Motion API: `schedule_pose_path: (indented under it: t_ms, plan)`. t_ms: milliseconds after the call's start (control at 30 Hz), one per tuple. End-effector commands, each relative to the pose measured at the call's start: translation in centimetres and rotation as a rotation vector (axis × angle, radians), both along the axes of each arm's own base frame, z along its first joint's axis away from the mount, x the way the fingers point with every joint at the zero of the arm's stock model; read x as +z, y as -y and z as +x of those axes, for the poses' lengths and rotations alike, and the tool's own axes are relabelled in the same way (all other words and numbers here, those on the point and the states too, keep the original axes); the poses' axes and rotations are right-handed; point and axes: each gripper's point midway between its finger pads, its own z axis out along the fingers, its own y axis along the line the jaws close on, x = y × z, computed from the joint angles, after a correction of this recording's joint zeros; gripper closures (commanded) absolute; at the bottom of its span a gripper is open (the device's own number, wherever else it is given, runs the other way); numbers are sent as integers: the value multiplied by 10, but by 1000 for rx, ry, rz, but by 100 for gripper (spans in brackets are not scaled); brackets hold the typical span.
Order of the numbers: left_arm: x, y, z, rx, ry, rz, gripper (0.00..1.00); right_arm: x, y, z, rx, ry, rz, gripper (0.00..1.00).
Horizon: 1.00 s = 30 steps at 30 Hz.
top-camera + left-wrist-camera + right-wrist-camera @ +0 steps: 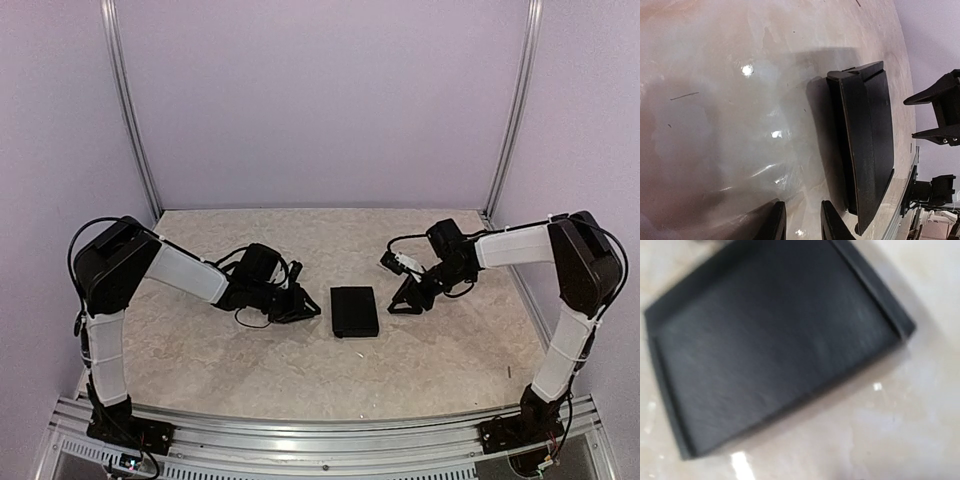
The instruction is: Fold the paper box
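Fingertips (771, 220) of my left claw (802, 222) are poking in at the bottom of the left wrist view. They are standing narrowly apart with nothing between them, and they are hanging low over the glossy counter (250, 370).

Just beyond them the paper box (865, 140) is lying flat on the counter as a slim black slab, and neither claw is touching it. From above, the box (355, 311) is sitting mid-counter between my two claws. My left claw (300, 305) is waiting near its 9 o'clock side. My right claw (405, 300) is waiting near its 3 o'clock side, with its fingers spread partway and empty. The right wrist view is showing only the box lid (775, 340), blurred, with none of my own fingers in it.

I am judging these risks:

- **Sliding:** The box looks light and the counter slick. A push from one claw alone would probably skate the box away instead of creasing or seating anything.
- **Popped flap:** One end is showing a stepped lip. I cannot tell whether that flap is fully tucked, and a careless nudge there could pop it open.
- **Dented wall:** Pressing down hard with a fingertip would likely dent the thin cardboard.
- **Clashing claws:** If both claws are closing in at once from opposite sides, they could clash over the box or buckle it between them.
- **Poor aim:** The blurred right wrist view is making my aim on that side less trustworthy.
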Motion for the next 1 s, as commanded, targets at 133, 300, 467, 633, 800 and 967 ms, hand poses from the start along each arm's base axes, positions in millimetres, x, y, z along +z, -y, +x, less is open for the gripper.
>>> schedule_pose_path:
  t_ms: [133,300,467,633,800,967]
  plan:
    - [-19,-8,-6,-2,-17,92,75,36,-13,14,16,114,41,61]
    - [-19,-8,-10,-5,-29,97,75,28,-33,13,75,58,65,73]
    - [-20,-9,-11,1,-32,103,75,16,-45,11,107,44,52,76]
    - [-25,-6,-13,-8,-46,103,75,-4,-45,15,87,-12,14,78]
    - [-29,-5,-14,-12,-48,110,75,-20,-40,10,80,-53,-25,80]
    - [-34,-5,-12,-11,-42,112,75,-23,-28,13,37,-57,-55,82]
